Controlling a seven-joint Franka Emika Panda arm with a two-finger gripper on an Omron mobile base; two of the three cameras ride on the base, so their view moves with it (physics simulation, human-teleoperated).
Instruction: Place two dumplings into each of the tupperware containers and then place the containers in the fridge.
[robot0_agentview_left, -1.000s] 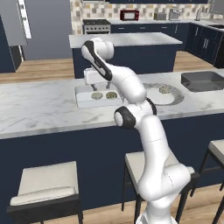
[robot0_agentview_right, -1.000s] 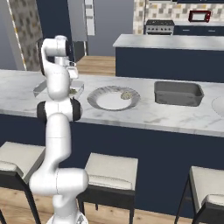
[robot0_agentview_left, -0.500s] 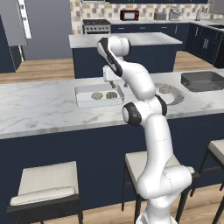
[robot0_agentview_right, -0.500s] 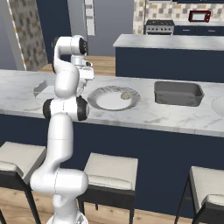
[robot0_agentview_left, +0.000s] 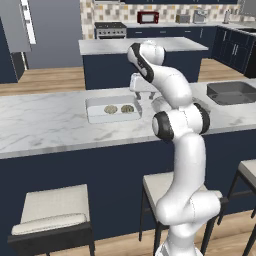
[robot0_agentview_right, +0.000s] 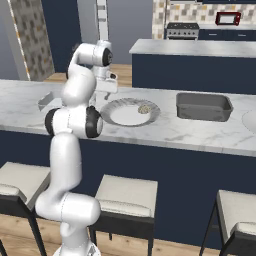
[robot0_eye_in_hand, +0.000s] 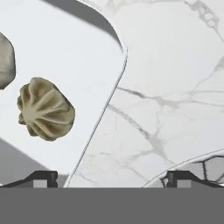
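Two dumplings (robot0_agentview_left: 118, 108) lie side by side, close but apart, inside a shallow square tupperware container (robot0_agentview_left: 95, 116) that rests on the marble counter (robot0_agentview_left: 45, 125). In the left base view the gripper (robot0_agentview_left: 142, 97) hangs just beside the right wall of this container, above the counter surface, pointing downward. The hand view confirms the placement: one pleated dumpling (robot0_eye_in_hand: 46, 109) sits on the container floor near the rounded corner, the edge of the second dumpling (robot0_eye_in_hand: 6, 61) shows at the left border, and the container rim (robot0_eye_in_hand: 114, 83) runs diagonally between the two fingertips (robot0_eye_in_hand: 42, 178). One fingertip stands over the container floor and the other over the rim of the plate. The fingers are spread wide apart and nothing is between them; the gripper holds no object. In the right base view the gripper (robot0_agentview_right: 106, 93) sits at the left edge of a round grey plate (robot0_agentview_right: 120, 115), which carries one further dumpling (robot0_agentview_right: 144, 108) near its right rim. The same tupperware container (robot0_agentview_right: 46, 102) is partly visible behind the arm at the left. A dark rectangular container stands on the counter to the right of the plate, well apart from it. The grey fridge (robot0_agentview_left: 50, 30) stands in the background at the far left, well away from the counter, with a door open.
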